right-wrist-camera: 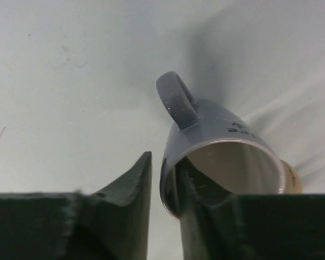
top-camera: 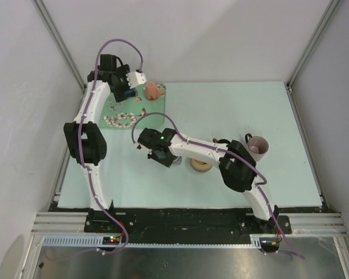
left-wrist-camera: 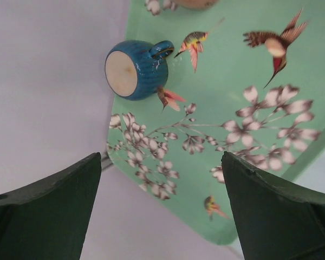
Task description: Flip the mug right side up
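Left gripper (left-wrist-camera: 161, 162): the dark fingers fill the bottom corners of the left wrist view. They are wide apart with nothing between them, and hang over the far part of the tray.
Tray (left-wrist-camera: 227, 76): green, printed with hummingbirds and pale blossom. It lies at the far left of the table (top-camera: 221, 110).
Blue cup (left-wrist-camera: 135, 67): on the tray, close to its far edge. Its pale underside faces the camera and its handle points right.
Terracotta pot (top-camera: 154, 90): small, at the tray's far right corner, just beside the left wrist.
Right gripper (right-wrist-camera: 165, 162): reached across to the middle of the table and open around the rim of the grey mug. One finger is outside the wall and the other is inside the mouth.
Grey mug (right-wrist-camera: 216, 124): tipped on its side, with the mouth toward the wrist camera and the handle (right-wrist-camera: 179, 100) uppermost. I cannot tell whether it rests on the table or is lifted. The gripper hides it in the top view.
Tape roll (top-camera: 200, 165): tan, flat on the table, just right of the right gripper and partly under the arm.
Pink mug (top-camera: 257, 146): upright, mouth up, at the right of the table beside the right arm's elbow.
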`<action>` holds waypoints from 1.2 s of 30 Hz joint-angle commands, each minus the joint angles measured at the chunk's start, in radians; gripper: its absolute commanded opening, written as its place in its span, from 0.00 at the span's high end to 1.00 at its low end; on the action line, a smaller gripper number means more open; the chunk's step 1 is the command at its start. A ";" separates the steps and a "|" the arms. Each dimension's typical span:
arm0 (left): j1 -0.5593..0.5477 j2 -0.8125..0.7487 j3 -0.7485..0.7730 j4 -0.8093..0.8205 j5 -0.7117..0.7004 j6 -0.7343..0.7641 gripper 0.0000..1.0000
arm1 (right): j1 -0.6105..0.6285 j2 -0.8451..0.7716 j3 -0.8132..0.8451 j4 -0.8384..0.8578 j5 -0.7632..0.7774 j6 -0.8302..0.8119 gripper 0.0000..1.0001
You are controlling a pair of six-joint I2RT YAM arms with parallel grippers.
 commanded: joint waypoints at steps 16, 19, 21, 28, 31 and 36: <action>-0.018 0.398 0.304 0.017 0.015 0.665 0.18 | -0.025 -0.265 -0.137 0.145 -0.090 0.036 0.02; -0.019 0.430 0.313 0.026 0.007 0.724 0.19 | -0.033 -0.291 -0.138 0.155 -0.111 0.043 0.01; -0.019 0.456 0.334 0.037 0.002 0.734 0.21 | -0.041 -0.300 -0.140 0.157 -0.122 0.053 0.01; -0.020 0.510 0.364 0.074 0.020 0.751 0.25 | -0.074 -0.303 -0.147 0.141 -0.130 0.081 0.01; -0.022 0.534 0.369 0.084 0.003 0.749 0.27 | -0.086 -0.300 -0.145 0.120 -0.123 0.087 0.01; -0.014 0.527 0.328 0.086 -0.016 0.767 0.42 | -0.096 -0.304 -0.148 0.107 -0.116 0.095 0.01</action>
